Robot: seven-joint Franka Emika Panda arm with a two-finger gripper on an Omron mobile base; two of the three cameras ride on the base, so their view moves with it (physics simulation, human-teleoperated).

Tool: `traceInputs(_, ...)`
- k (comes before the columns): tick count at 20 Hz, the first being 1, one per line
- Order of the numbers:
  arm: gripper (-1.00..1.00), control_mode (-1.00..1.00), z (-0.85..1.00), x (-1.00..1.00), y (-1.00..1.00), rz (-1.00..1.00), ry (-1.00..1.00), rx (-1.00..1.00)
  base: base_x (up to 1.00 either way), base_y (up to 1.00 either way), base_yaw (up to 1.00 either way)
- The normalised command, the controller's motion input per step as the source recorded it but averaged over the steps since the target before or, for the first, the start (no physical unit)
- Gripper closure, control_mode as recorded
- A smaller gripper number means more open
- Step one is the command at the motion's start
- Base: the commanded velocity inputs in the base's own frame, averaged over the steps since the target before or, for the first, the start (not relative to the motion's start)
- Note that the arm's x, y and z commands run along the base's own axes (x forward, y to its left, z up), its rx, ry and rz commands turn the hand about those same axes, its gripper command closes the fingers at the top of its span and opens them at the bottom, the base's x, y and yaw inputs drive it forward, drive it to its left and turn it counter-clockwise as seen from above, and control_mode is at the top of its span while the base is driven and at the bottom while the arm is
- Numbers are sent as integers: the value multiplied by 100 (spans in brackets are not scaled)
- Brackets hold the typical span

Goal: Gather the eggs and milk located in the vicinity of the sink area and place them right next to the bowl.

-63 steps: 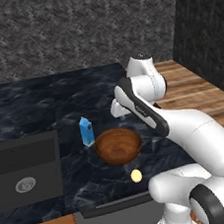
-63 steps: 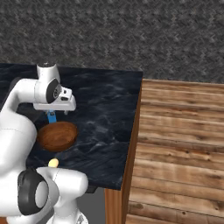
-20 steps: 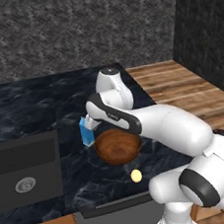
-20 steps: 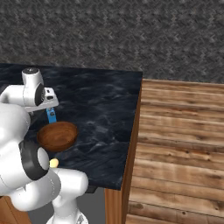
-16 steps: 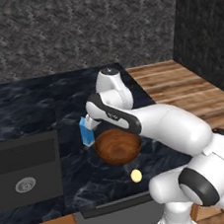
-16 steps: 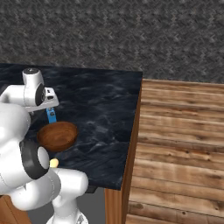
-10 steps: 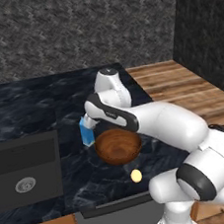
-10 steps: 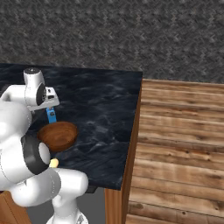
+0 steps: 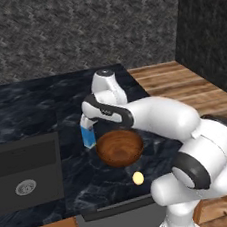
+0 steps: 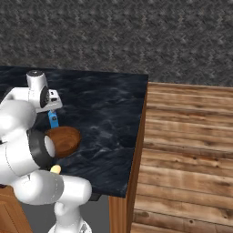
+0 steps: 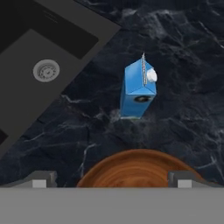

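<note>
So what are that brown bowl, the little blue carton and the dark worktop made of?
The bowl looks like wood with a smooth sheen: ringed grain shows inside it. The carton seems to be coated paperboard, going by its folded gabled top and white cap. The worktop looks like polished dark stone, perhaps marble, with pale veins, though it could be an imitation.

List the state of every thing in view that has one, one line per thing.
milk carton: upright on the counter, cap on, not gripped.
egg: lying on the counter near the front edge, apart from the bowl.
bowl: right way up, empty.
sink: empty, drain visible.
gripper: open, above the bowl's rim, holding nothing.
</note>
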Motion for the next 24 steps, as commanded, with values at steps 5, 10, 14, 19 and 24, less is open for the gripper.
traceInputs(5, -100, -100, -15, 19, 4, 0, 0, 0, 0, 0, 0)
traceInputs(10, -100, -100, -15, 21, 5, 0, 0, 0, 0, 0, 0)
traceInputs(14, -100, -100, -13, 26, 16, 0, 0, 0, 0, 0, 0)
traceInputs(19, -100, -100, -10, 23, 11, 0, 0, 0, 0, 0, 0)
traceInputs(24, -100, -100, -10, 20, 3, 0, 0, 0, 0, 0, 0)
